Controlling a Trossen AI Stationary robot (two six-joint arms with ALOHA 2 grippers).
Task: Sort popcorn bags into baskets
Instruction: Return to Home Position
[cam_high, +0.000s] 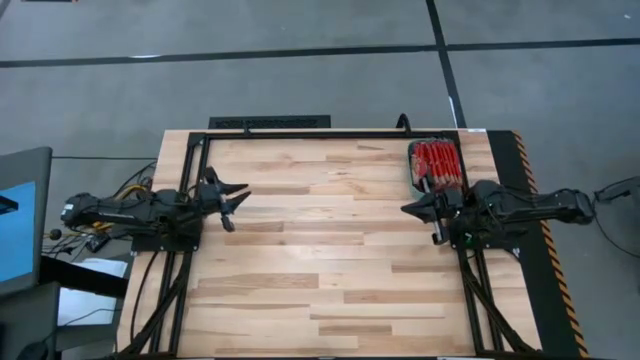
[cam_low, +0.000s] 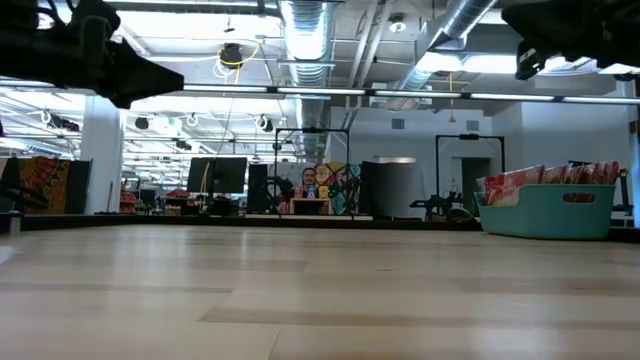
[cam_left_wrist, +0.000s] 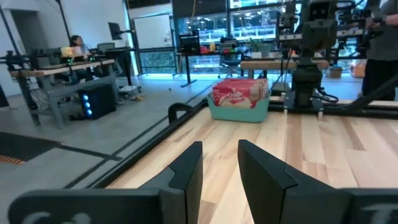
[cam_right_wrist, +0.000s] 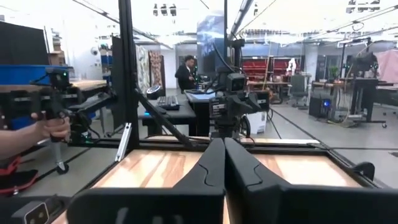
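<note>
The teal basket (cam_high: 413, 170) stands by the table's far right corner, with several red popcorn bags (cam_high: 437, 163) upright on edge inside it. It also shows in the low view as basket (cam_low: 548, 212) with bags (cam_low: 540, 181), and in the left wrist view as basket (cam_left_wrist: 239, 110) with bags (cam_left_wrist: 240, 93). No loose bag lies on the table. My left gripper (cam_high: 236, 201) hovers open over the left side of the table (cam_high: 320, 250), its fingers parted (cam_left_wrist: 221, 163). My right gripper (cam_high: 417, 208) hovers shut just on the near side of the basket, fingers together (cam_right_wrist: 224, 158).
A black metal frame (cam_high: 300, 133) runs along the far edge and down both sides of the table. A hazard-striped strip (cam_high: 545, 240) borders the right edge. A person's hand (cam_right_wrist: 53, 127) shows beyond the table in the right wrist view. The wooden top between the arms is bare.
</note>
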